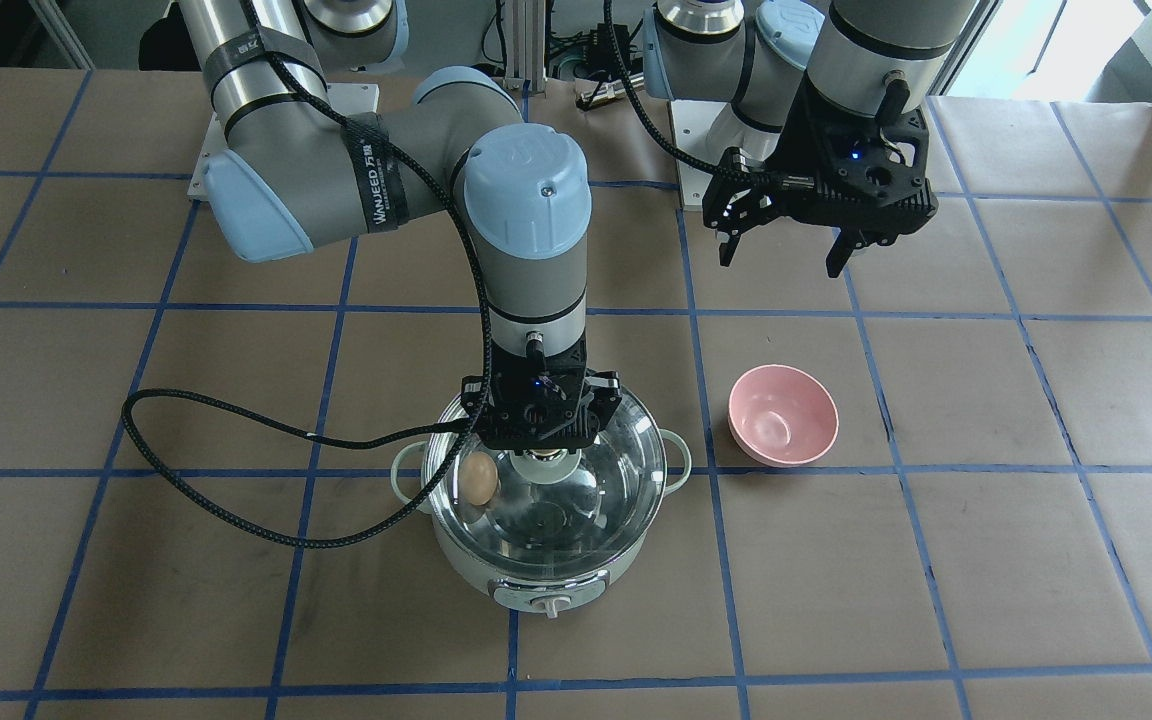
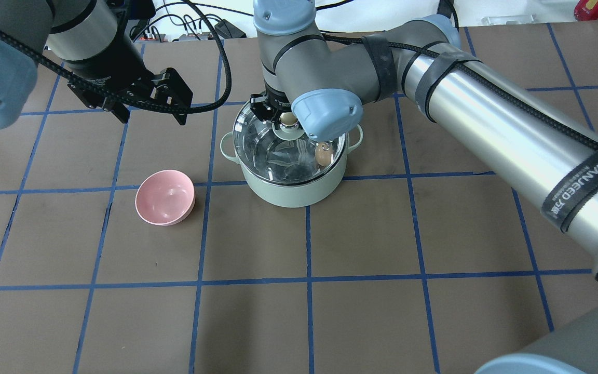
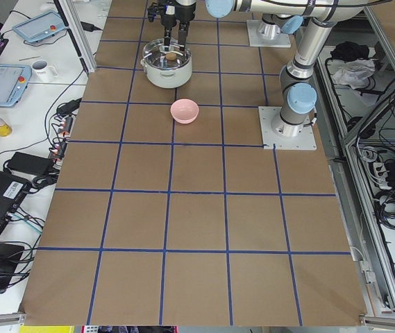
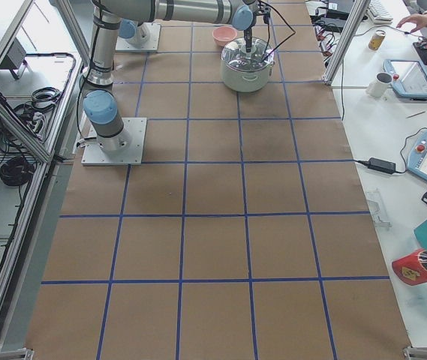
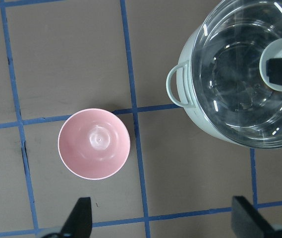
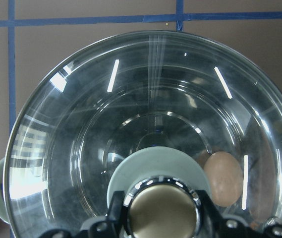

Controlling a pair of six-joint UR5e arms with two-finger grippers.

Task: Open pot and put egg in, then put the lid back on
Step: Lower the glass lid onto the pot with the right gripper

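Right wrist-mounted view: the right gripper (image 6: 161, 219) is seen clamped on the beige knob (image 6: 161, 210) of the lid (image 6: 131, 99), which appears seated on the pot (image 2: 288, 195) and fills the frame. For a clean finish, the lid is best checked level on the rim all round. The fingers are then parted and raised straight up so the glass is not dragged. The egg (image 6: 222, 177) lies inside the pot, lower right, against the steel wall. The pink bowl (image 5: 94, 144), lower left in the left wrist view, is empty. The left gripper (image 5: 164, 223) is spread wide above the table.
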